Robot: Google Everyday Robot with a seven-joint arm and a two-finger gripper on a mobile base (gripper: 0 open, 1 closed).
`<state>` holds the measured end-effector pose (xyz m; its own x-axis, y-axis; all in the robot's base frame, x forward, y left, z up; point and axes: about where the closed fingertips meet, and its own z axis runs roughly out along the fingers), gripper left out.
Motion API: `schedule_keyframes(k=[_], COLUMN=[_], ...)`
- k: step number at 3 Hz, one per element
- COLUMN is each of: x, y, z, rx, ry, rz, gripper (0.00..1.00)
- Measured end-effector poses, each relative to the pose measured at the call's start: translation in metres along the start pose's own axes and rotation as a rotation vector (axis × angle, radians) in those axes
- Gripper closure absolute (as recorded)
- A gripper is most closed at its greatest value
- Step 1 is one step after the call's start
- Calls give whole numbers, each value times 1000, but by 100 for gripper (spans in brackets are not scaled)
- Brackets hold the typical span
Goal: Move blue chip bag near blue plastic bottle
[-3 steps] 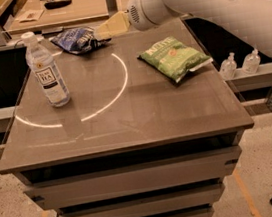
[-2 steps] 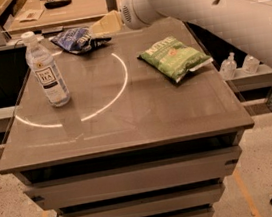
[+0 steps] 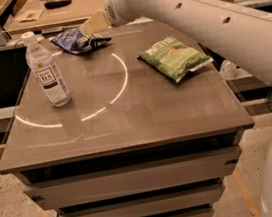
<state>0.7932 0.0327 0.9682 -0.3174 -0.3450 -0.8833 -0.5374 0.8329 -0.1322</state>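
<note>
The blue chip bag (image 3: 77, 40) lay crumpled at the far edge of the worktop (image 3: 127, 117), somewhat left of the middle. The blue plastic bottle (image 3: 46, 72) stood upright by the left edge, nearer the front than the bag and clearly apart from it, so the bag had yet to be carried over. In the single camera view the white arm (image 3: 204, 20) reached in from the right across the far right corner, probably to come at the bag from the side away from the bottle. Its gripper (image 3: 93, 24) was at the bag's right end, though whether it touched the foil was unclear. Whether it was apart or clamped on the bag could not be told. A green chip bag (image 3: 173, 57) lay flat towards the right edge, out of the way. Compared with the frames a second earlier, the gripper had slid leftwards along the far edge and narrowed the gap to the blue bag. The bag, the bottle and the green bag had not shifted.
</note>
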Motion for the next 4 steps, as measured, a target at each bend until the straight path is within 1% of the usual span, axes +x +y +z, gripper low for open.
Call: schedule_keyframes(k=[1, 2, 3, 4], x=[0, 9, 17, 25], y=[-9, -4, 4, 8], z=[24, 44, 61, 76], rx=[-29, -55, -38, 23], ry=[-28, -37, -35, 0], rz=[-21, -43, -75, -116], gripper=[0, 0, 0, 0])
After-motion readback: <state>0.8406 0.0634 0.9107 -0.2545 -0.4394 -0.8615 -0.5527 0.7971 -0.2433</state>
